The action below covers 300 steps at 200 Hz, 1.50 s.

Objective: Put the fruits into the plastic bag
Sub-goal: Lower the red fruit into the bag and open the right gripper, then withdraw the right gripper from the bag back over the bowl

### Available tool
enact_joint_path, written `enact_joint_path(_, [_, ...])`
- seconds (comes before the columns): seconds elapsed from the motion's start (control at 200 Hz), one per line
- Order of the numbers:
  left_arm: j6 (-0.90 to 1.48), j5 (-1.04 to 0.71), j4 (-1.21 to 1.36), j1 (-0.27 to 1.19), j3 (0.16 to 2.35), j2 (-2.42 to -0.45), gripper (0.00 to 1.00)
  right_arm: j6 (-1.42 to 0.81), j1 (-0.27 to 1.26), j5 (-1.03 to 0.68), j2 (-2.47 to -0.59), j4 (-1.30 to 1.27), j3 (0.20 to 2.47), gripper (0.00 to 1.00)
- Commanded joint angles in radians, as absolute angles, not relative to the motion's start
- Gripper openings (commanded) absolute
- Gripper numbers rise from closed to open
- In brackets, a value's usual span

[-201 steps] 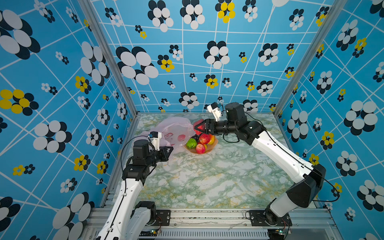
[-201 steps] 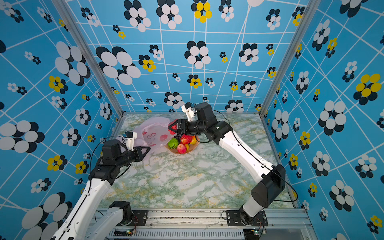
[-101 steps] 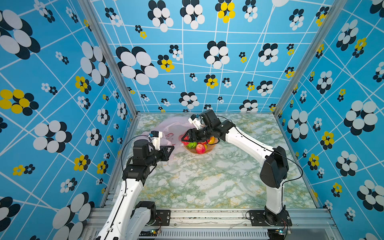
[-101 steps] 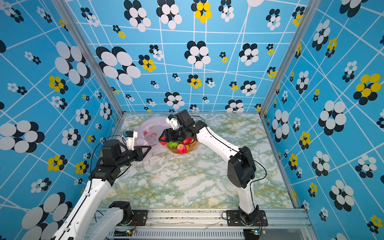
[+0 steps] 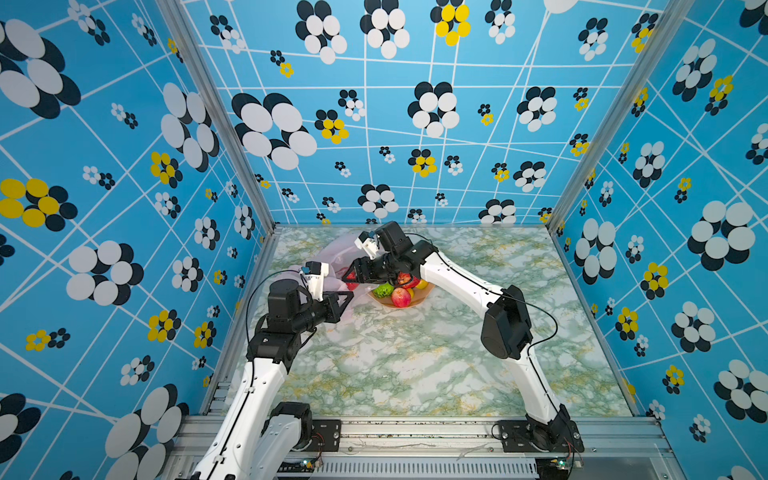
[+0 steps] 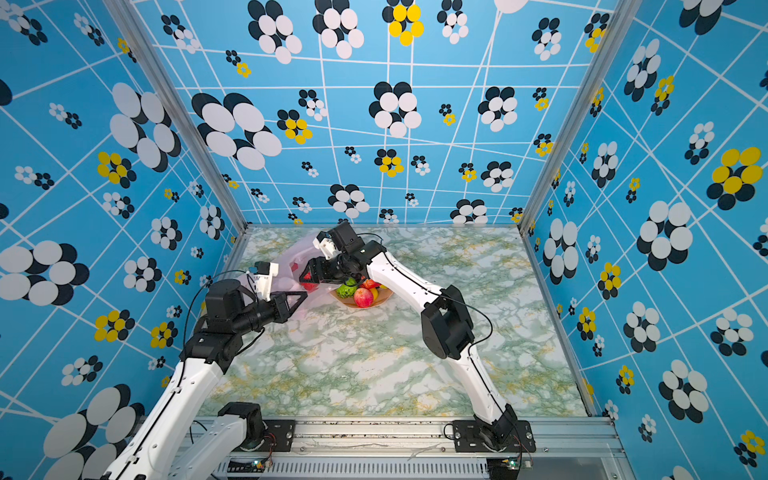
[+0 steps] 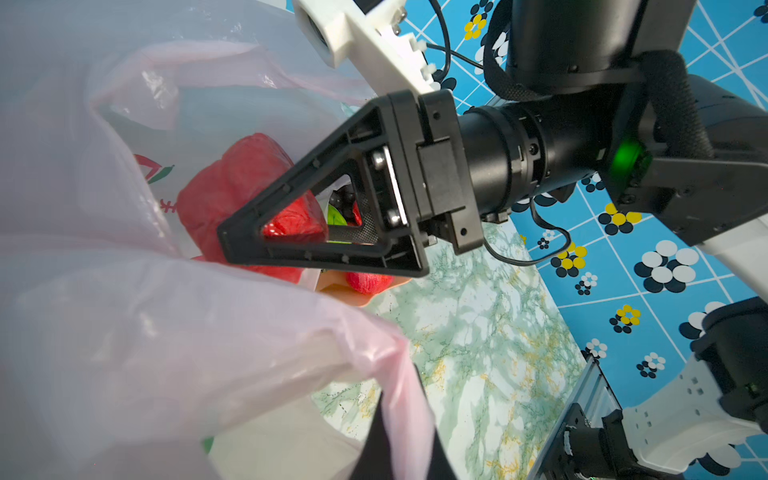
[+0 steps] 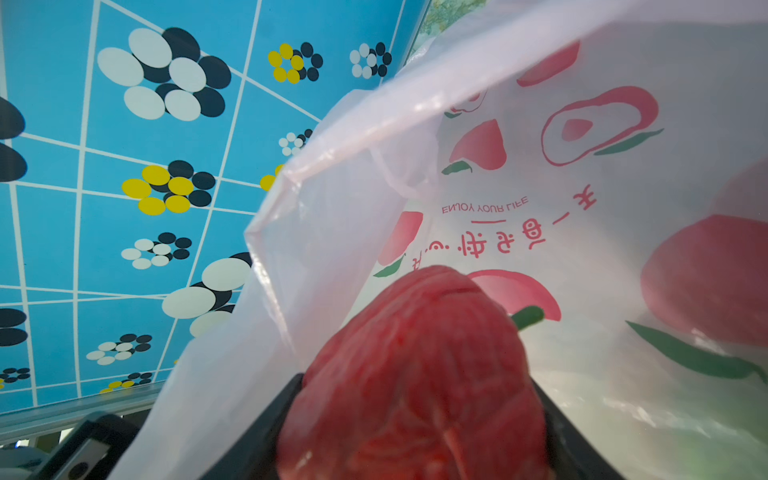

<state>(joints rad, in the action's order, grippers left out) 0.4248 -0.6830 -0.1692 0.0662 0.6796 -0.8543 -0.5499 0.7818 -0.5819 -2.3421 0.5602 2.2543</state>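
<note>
While the right gripper (image 5: 352, 277) grasps a red fruit (image 8: 415, 365), its fingers (image 7: 299, 178) stand wide and press the fruit from both sides. The fruit sits at the open mouth of the plastic bag (image 8: 582, 208), and the bag's printed inner wall lies just beyond the fingertips. The left gripper (image 5: 347, 296) is clenched on the bag's near edge. Pink film drapes over its fingers (image 7: 382, 449), and the bag mouth gapes between the two grippers. Just to the right of the right fingers, a bowl (image 5: 417, 302) rests on the marble table (image 5: 415, 365). It holds a bumpy green fruit (image 5: 383, 290), a red apple (image 5: 400, 297) and a yellow fruit (image 5: 422, 284), all apart from both sets of fingers. Other fruit in the bowl is hidden under the right wrist.
</note>
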Motion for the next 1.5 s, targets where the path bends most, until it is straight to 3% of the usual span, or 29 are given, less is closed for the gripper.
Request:
enact_joint_path(0.0, [0.443,-0.716,-0.124,0.073,0.664,-0.844,0.0,-0.56,0.788,-0.576,-2.395,0.627,2.336,0.54])
enact_joint_path(0.15, [0.445,-0.721,-0.121,0.073,0.664,-0.839,0.0,-0.564,0.788,-0.574,-2.43,0.647,2.383,0.56])
enact_joint_path(0.45, [0.451,-0.728,-0.114,0.073,0.663,-0.842,0.0,-0.573,0.788,-0.607,-2.46,0.623,2.424,0.71])
enact_joint_path(0.525, [0.45,-0.729,-0.112,0.074,0.663,-0.842,0.0,-0.589,0.788,-0.632,-2.462,0.591,2.424,0.86])
enact_joint_path(0.635, [0.448,-0.729,-0.114,0.072,0.664,-0.84,0.0,-0.608,0.788,-0.654,-2.461,0.545,2.424,0.99])
enact_joint_path(1.145, [0.441,-0.723,-0.121,0.072,0.663,-0.838,0.0,-0.581,0.787,-0.693,-2.399,0.492,2.411,0.99])
enact_joint_path(1.495, [0.433,-0.714,-0.132,0.072,0.666,-0.842,0.0,-0.465,0.786,-0.673,-2.158,0.495,2.166,0.99])
